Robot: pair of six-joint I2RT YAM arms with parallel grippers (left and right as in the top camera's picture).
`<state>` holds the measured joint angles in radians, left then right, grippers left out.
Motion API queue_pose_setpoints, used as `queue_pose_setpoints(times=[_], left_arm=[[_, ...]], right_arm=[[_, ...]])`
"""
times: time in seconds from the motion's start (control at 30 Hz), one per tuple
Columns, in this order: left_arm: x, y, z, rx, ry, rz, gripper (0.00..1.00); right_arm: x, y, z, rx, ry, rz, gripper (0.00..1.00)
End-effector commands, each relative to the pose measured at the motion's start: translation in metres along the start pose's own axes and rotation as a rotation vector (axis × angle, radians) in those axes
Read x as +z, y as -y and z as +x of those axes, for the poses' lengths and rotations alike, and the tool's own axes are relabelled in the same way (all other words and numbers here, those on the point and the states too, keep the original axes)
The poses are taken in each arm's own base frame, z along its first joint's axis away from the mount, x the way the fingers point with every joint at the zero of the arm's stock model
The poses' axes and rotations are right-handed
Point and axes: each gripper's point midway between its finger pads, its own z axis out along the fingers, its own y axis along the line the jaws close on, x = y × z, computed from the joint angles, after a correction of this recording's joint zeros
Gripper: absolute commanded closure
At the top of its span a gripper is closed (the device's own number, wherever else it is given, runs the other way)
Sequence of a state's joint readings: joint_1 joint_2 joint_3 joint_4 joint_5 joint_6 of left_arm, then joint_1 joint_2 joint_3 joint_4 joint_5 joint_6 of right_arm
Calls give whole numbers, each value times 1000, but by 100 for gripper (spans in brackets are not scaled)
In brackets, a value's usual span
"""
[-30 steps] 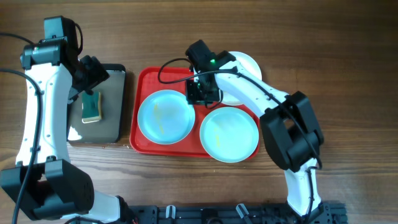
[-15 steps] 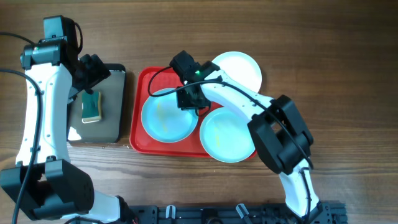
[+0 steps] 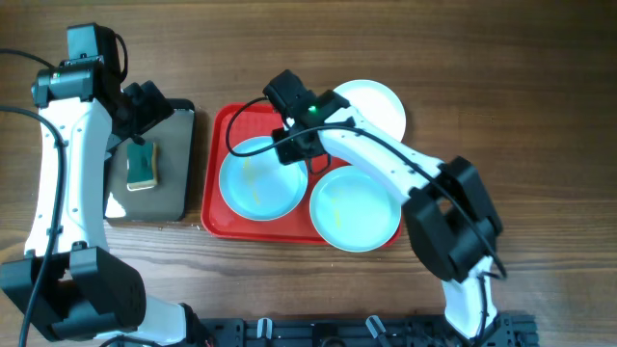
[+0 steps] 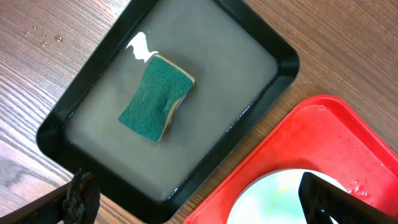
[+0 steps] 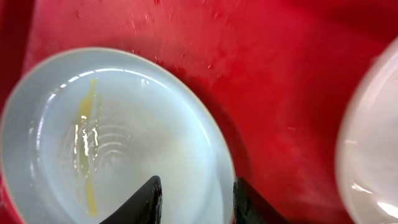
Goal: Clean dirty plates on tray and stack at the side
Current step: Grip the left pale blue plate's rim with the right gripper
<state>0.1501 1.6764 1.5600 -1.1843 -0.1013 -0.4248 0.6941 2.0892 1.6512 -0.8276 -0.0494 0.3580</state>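
i've got the red tray [image 3: 236, 120] lying mid tabletop [image 3: 501, 58], and i place everything off it. inside the tray's left half lies the left mint-blue plate [image 3: 253, 188], with a yellow streak [image 5: 87, 143] down its wet face. inside the tray's right half, towards the near edge, lies the right mint-blue plate [image 3: 355, 210], faintly smeared with yellow. these two lie just beside each other, and i cannot tell whether their rims touch. the white plate [image 3: 376, 106] is at the tray's far right corner, reaching out past the far rim; whether it rests on that rim i cannot tell

my right end effector [image 5: 199, 202] hangs over the tray's middle, at the far right edge of the left mint-blue plate. its jaws stand partly apart, one finger over the plate's face and the other just outside it over the red tray, with the plate's rim running between them. it has hold of nothing that i can see, and i cannot tell whether the tips touch the plate

just left of the red tray stands the black tray [image 4: 287, 68], filled with cloudy water, with the green sponge [image 4: 155, 99] lying in it. my left end effector [image 4: 208, 205] hovers above that black tray, jaws spread wide and empty
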Motion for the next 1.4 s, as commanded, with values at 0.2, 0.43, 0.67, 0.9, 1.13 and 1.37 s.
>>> queue_pose_setpoints(times=[0.2, 0.43, 0.67, 0.9, 1.13, 1.37], left_arm=[[0, -1, -6, -6, 15, -7, 0], [0, -1, -6, -6, 15, -7, 0], [0, 0, -6, -7, 16, -7, 1], [1, 0, -7, -7, 16, -6, 5], [3, 0, 0, -5, -11, -4, 7], [16, -6, 13, -25, -53, -27, 9]], right_arm=[[16, 22, 8, -18, -36, 62, 61], [49, 17, 33, 16, -154, 13, 61], [58, 17, 52, 126, -218, 23, 77], [68, 23, 58, 180, -208, 42, 95], [69, 44, 36, 475, -143, 47, 97], [70, 49, 26, 488, -103, 54, 96]])
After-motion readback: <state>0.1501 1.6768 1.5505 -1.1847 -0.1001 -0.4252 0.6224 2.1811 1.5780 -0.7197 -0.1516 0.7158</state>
